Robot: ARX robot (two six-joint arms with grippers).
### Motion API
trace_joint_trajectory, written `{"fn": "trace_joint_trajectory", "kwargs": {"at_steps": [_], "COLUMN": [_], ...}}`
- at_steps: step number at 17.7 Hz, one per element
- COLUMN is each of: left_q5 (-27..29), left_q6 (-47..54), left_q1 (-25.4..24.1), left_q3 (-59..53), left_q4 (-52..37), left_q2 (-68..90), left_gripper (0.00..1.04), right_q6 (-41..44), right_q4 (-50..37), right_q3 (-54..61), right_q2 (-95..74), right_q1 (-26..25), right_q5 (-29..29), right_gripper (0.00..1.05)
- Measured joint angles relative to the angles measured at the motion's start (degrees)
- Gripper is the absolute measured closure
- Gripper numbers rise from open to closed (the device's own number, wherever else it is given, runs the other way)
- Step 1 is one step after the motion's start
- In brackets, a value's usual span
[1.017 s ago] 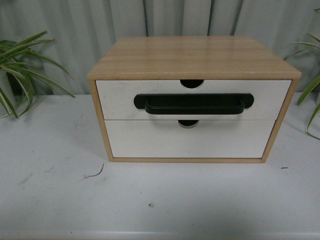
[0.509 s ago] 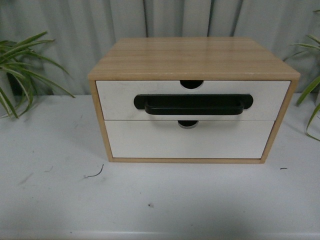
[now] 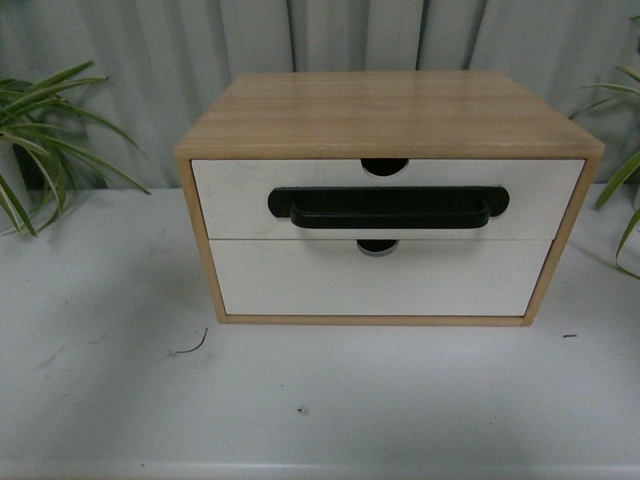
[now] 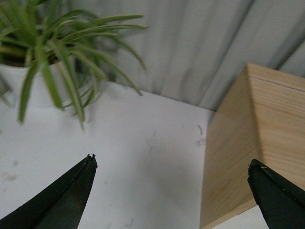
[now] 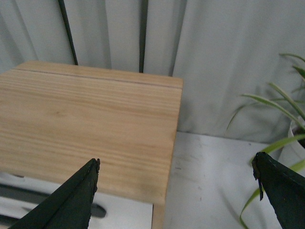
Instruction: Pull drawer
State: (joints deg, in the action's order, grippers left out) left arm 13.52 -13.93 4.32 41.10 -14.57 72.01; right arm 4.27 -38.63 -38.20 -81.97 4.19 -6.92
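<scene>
The drawer (image 3: 240, 200) is the upper of two in a light wood cabinet (image 3: 390, 110). It is pushed in, with its white front level with the frame. A long black bar handle (image 3: 388, 208) runs across the middle of that front, and a half-round notch (image 3: 384, 166) is cut in its top edge. Below it sits a lower drawer (image 3: 380, 285), white-fronted and plain, also shut. The cabinet stands on a white surface (image 3: 300, 400), toward the far edge and about midway between the left and right edges, with a grey curtain (image 3: 300, 40) hanging behind. A leafy plant (image 3: 40, 130) stands near the far left corner, and the leaves of a second plant (image 3: 622, 185) show at the right edge. The left tool (image 4: 171, 164) is spread wide with nothing between its black fingers (image 4: 71, 195); its camera looks past the cabinet's left side panel toward the leafy plant. The right tool (image 5: 176, 161) is likewise spread wide and holds nothing. Its camera looks down over the cabinet's top and right front corner, where part of the bar handle shows beside one finger.
</scene>
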Motion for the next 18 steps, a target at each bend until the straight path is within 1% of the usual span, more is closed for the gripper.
{"fn": "trace_joint_trajectory", "kwargs": {"at_steps": [1, 2, 4, 5, 6, 9, 10, 11, 12, 13, 14, 18], "left_q5": [-2.64, -5.77, -14.64, -18.73, -22.69, -29.83, -31.76, -32.54, -33.14, -32.96, -32.68, -31.34], "left_q6": [2.40, 5.14, 15.23, 20.79, 27.39, 43.76, 49.13, 53.27, 56.72, 59.60, 61.24, 63.78], "left_q1": [1.66, 3.26, 7.41, 8.66, 10.16, 13.57, 14.93, 16.33, 17.51, 18.86, 19.91, 21.79], "left_q3": [3.74, 6.05, 10.71, 12.68, 15.80, 24.52, 27.80, 30.38, 32.44, 33.66, 34.40, 35.87], "left_q4": [-0.48, -0.57, 3.96, 6.84, 11.32, 25.11, 31.15, 35.95, 40.72, 43.74, 44.68, 44.13], "left_q2": [4.00, 6.69, 10.62, 11.87, 13.57, 17.18, 18.32, 19.50, 20.92, 22.91, 24.79, 28.70], "left_gripper": [0.07, 0.07, 0.07, 0.07, 0.07, 0.07, 0.07, 0.07, 0.07, 0.07, 0.07, 0.07], "right_q6": [2.62, 6.54, 17.66, 23.23, 30.51, 50.47, 58.07, 66.62, 73.05, 80.00, 86.09, 92.89], "right_q4": [0.22, 1.07, 5.07, 7.74, 11.34, 25.40, 30.27, 36.26, 41.46, 45.68, 49.33, 53.33], "right_q3": [-3.10, -5.92, -9.66, -11.02, -12.96, -18.95, -21.38, -23.85, -25.51, -26.47, -26.71, -26.75], "right_q2": [-2.23, -3.23, -4.68, -5.95, -7.82, -10.36, -11.08, -12.17, -13.49, -14.71, -15.76, -16.35], "right_q1": [0.79, 1.60, 2.64, 2.58, 2.49, 1.70, 1.68, 1.49, 1.36, 1.38, 1.46, 3.34], "right_q5": [-0.66, -3.23, -11.23, -14.60, -18.12, -26.77, -27.82, -28.06, -27.78, -26.84, -25.90, -24.79], "right_gripper": [0.06, 0.06, 0.06, 0.06, 0.06, 0.06, 0.06, 0.06, 0.06, 0.06, 0.06, 0.06]}}
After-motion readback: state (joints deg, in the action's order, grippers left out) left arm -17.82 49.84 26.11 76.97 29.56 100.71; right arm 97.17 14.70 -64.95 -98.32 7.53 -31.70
